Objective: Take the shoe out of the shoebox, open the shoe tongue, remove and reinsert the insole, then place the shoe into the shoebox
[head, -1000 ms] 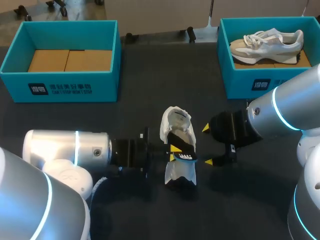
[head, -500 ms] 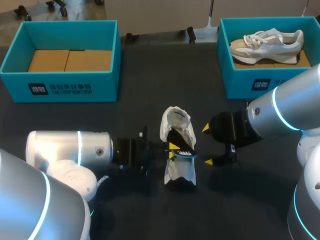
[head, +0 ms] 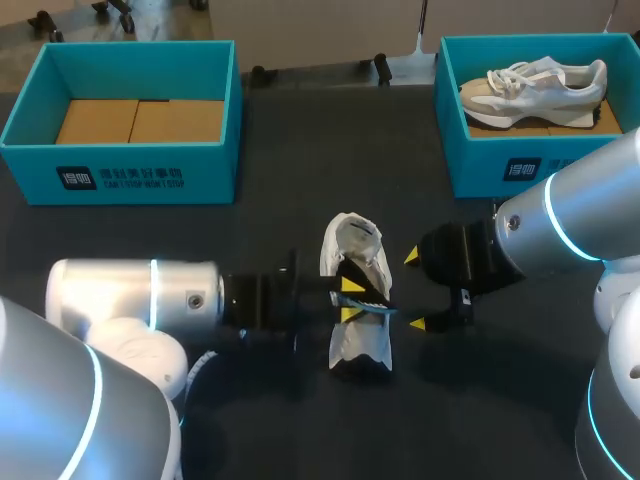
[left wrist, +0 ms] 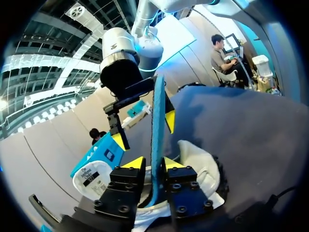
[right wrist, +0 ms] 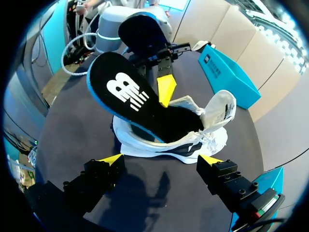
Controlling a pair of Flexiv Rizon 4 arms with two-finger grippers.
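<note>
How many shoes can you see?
2. One shoe lies on the dark table in the middle; a second shoe sits inside the blue box at far right.

The head camera looks down from above and behind the robot, taking in the table (head: 300, 150) from far off. The 2 wrist cameras sit low and close on opposite sides of the shoe (head: 360, 345), facing each other, and all 3 views share it.
</note>
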